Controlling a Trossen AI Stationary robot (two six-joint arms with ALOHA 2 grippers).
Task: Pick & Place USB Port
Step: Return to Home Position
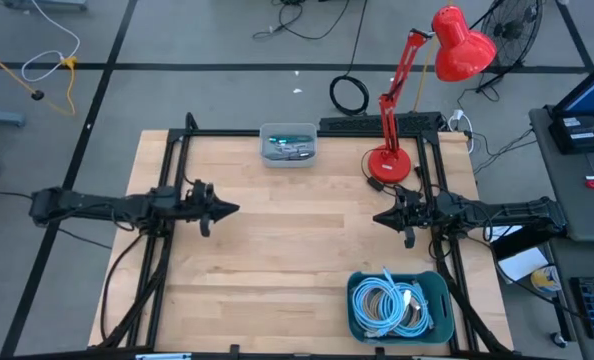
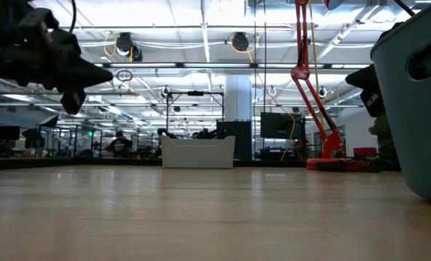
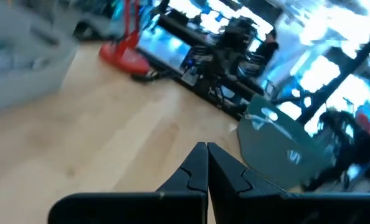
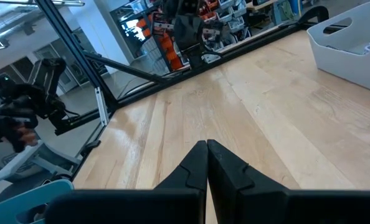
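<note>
Two bins loaded, nothing loose on the wooden table (image 1: 277,250). Pale and blue network cables (image 1: 392,305) coiled in the blue bin (image 1: 439,290), at the table edge nearest the low camera. Small teal and gray USB ports in the gray bin (image 1: 288,127) at the far edge, near the red desk lamp (image 1: 389,163). Cables probably light and limp, springy in the coil, slick along the jacket. Best pinched at a stiff plug end or across a gathered loop, never one stray strand.

Left gripper (image 1: 229,209) above the table's left side, fingertips (image 3: 196,165) pressed together, empty, touching nothing. Right gripper (image 1: 379,216) opposite, between lamp and blue bin, fingertips (image 4: 196,163) likewise closed on nothing. Parked, by the look of it.
</note>
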